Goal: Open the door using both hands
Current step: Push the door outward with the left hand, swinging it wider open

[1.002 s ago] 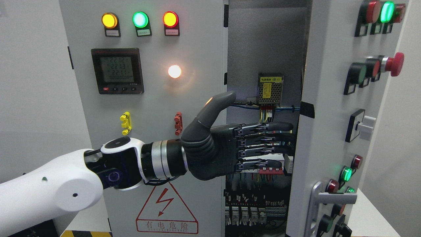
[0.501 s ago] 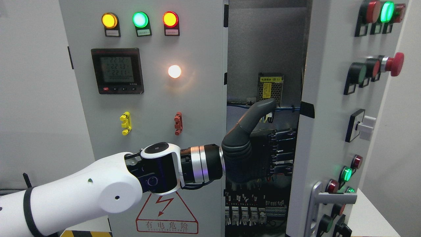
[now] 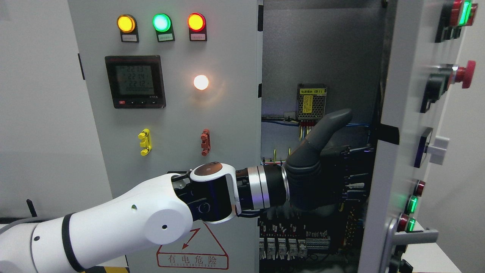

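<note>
Step in hand: swinging the right cabinet door (image 3: 411,125) outward. It is standing partly open at frame right, its inner edge well clear of the left door (image 3: 170,125), wiring showing in the gap. The left robot hand (image 3: 322,178) is reaching across into the opening, thumb raised, palm side against the door's inner face; fingers are hidden behind the door edge, so cannot tell whether curled or flat. Judgement: next move is calling for a steady outward push along the hinge arc. Right arm out of view. Door handle (image 3: 409,239) is partly cut off at the bottom edge.
</note>
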